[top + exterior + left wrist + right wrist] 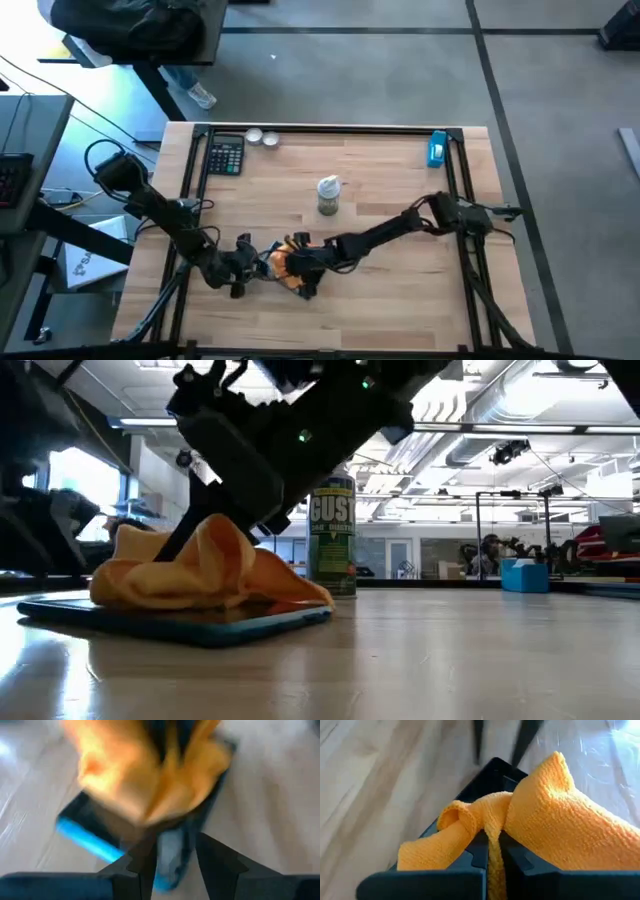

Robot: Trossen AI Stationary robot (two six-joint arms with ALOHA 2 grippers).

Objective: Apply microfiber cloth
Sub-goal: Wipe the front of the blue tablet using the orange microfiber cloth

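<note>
The orange microfiber cloth point(205, 570) lies bunched on a dark flat device point(180, 622) with a blue edge, near the table's front left of centre. My right gripper point(492, 847) is shut on the cloth point(555, 815), reaching in from the right point(300, 268). My left gripper point(172, 857) stands open at the device's left end point(240, 270). Its fingers sit either side of a corner of the device point(170, 870). My right gripper pinches a gathered fold of the cloth point(492, 832) between its two fingers, slanting down from the table's right. Several layers bunch up at the fingers. The rest of the cloth lies slack on the device's top. My left gripper's fingers point(142, 867) straddle the device's corner; I cannot tell whether they touch it.
A green spray can point(328, 195) stands upright behind the device, toward the table's middle. A calculator point(226, 155) and two small round tins point(262, 138) lie at the far left. A blue box point(437, 148) sits at the far right. Bare wood lies along the near edge.
</note>
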